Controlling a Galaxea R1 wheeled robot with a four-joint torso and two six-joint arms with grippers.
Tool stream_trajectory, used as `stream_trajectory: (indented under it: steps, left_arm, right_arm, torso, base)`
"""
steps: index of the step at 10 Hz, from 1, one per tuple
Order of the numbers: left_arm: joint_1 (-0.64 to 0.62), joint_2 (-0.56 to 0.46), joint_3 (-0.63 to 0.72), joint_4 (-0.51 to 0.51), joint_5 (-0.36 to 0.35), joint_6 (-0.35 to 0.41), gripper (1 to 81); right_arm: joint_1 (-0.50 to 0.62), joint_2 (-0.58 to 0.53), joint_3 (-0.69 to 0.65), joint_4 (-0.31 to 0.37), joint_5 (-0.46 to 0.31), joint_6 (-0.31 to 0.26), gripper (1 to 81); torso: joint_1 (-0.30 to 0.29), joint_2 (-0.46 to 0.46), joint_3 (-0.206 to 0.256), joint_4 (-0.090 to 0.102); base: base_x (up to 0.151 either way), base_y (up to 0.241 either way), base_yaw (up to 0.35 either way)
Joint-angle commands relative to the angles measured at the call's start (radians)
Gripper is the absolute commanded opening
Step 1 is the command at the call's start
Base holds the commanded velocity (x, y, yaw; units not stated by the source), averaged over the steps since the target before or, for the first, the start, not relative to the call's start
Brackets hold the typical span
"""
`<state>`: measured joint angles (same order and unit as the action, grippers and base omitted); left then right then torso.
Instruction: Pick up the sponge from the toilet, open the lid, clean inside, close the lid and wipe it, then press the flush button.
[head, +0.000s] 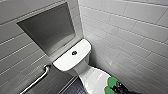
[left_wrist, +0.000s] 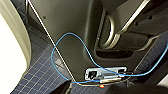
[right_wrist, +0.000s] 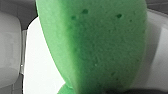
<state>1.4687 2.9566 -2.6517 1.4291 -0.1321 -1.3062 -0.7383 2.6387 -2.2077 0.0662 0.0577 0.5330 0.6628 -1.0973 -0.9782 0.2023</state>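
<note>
Sponge (head: 112, 82): at right edge of lid (head: 93, 78), long axis running away from robot, far end toward tiled wall (head: 130, 32).
Right gripper (head: 114, 87): clamped on sponge.
Lid: down.

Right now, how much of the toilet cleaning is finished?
Done: the sponge is off the toilet and squeezed in the right claw. In hand: the claw holds it beside the lid, which is down. Whether the inside was cleaned can't be told. Left, at least: the flush button on the tank, which nothing touches.
</note>
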Motion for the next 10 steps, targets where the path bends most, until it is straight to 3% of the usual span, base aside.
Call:
stream_trajectory:
  steps: [1, 4, 7, 8, 10]
  left_arm:
    - [0.028, -0.014, -0.004, 0.013, 0.042, 0.004, 81.1]
    - [0.026, -0.020, -0.004, 0.013, 0.040, 0.005, 81.1]
    - [-0.003, -0.017, 0.001, 0.004, 0.035, 0.004, 81.1]
    - [-0.023, -0.011, 0.003, 0.002, 0.034, -0.001, 81.1]
    - [-0.053, 0.007, 0.004, -0.010, 0.037, -0.013, 81.1]
  right_arm:
    - [-0.146, -0.280, 0.278, -0.002, -0.016, 0.009, 1.0]
    - [-0.310, -0.345, 0.290, -0.002, 0.106, 0.002, 1.0]
    - [-0.373, -0.492, 0.486, -0.011, 0.125, -0.001, 1.0]
    - [-0.393, -0.501, 0.510, -0.037, 0.122, -0.002, 1.0]
    - [-0.474, -0.462, 0.514, -0.173, 0.119, -0.002, 1.0]
  torso:
    - [0.000, 0.000, 0.000, 0.000]
    - [0.000, 0.000, 0.000, 0.000]
    - [0.000, 0.000, 0.000, 0.000]
    - [0.000, 0.000, 0.000, 0.000]
    - [0.000, 0.000, 0.000, 0.000]
  base:
    - [0.000, 0.000, 0.000]
    - [0.000, 0.000, 0.000]
    - [0.000, 0.000, 0.000]
    - [0.000, 0.000, 0.000]
    - [0.000, 0.000, 0.000]
